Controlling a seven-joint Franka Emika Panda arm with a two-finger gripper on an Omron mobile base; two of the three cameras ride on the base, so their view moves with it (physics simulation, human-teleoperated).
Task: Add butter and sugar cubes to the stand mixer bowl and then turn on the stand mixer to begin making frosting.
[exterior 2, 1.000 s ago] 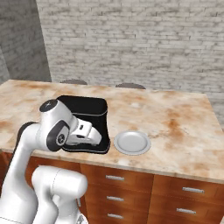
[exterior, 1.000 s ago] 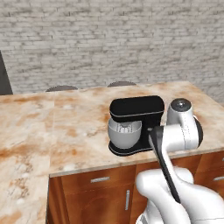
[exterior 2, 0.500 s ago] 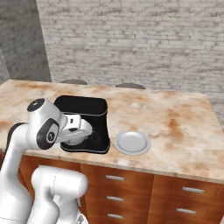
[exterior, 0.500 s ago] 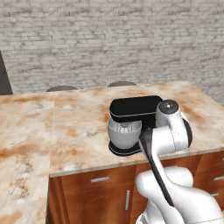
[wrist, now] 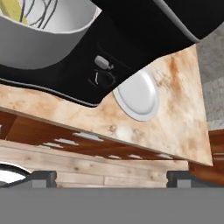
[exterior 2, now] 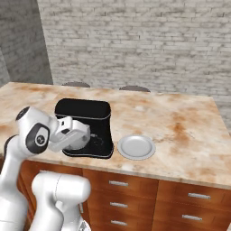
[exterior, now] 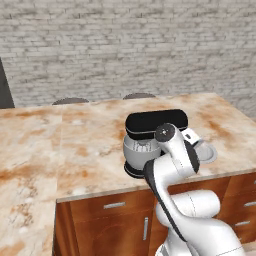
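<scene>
the arm is swinging lower and further toward the table edge than a second ago, its elbow now in front of the stand mixer point(exterior: 156, 125). the jaws point(wrist: 111, 177) are standing wide apart, holding nothing. just beyond them the table point(wrist: 175, 118) is carrying a white plate point(wrist: 136, 96) beside the mixer's small silver lever point(wrist: 101, 62); it looks stiff and slick, best pushed at its tip. farther up, the stand mixer bowl point(wrist: 39, 43) is holding something yellow, probably the butter point(wrist: 13, 11).
</scene>
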